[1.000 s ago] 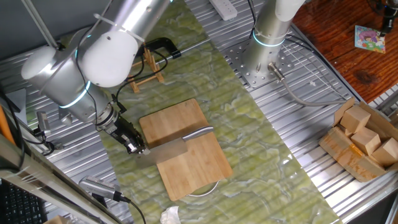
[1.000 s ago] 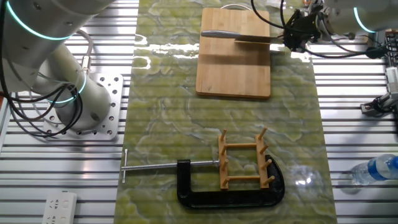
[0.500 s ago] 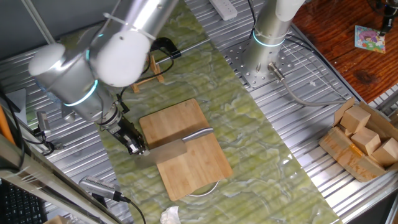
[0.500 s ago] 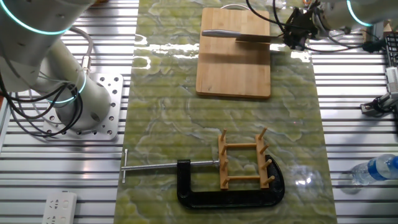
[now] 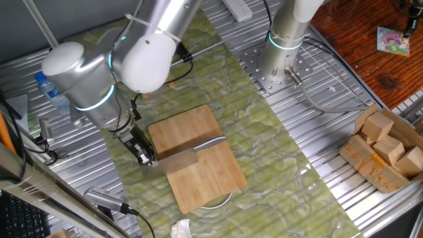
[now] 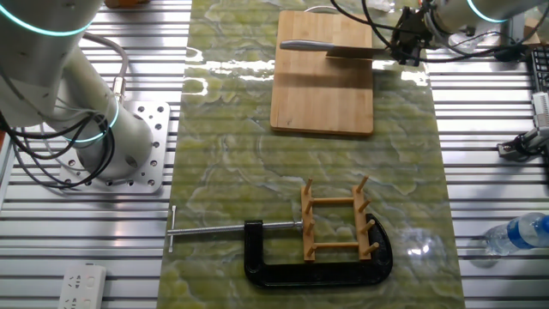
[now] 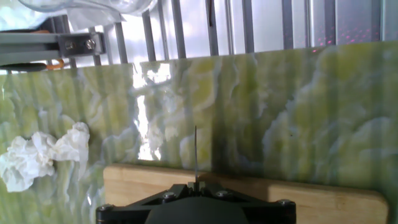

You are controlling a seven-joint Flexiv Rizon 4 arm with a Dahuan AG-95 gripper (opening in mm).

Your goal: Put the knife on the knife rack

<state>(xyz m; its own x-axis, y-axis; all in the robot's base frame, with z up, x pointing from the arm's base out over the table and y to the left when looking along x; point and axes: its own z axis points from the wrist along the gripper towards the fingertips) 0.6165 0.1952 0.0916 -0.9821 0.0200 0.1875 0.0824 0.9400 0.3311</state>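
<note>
Black clamp [image 6: 283, 268] wraps knife rack [image 6: 337, 221]; approach from above open.

A cutting board [image 6: 322, 81] lies on the green mat [image 6: 240, 163].

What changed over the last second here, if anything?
The arm's elbow swung over, uncovering a water bottle. The gripper stays shut on the knife at the board's edge. Knife, board, rack and clamp have not moved.
</note>
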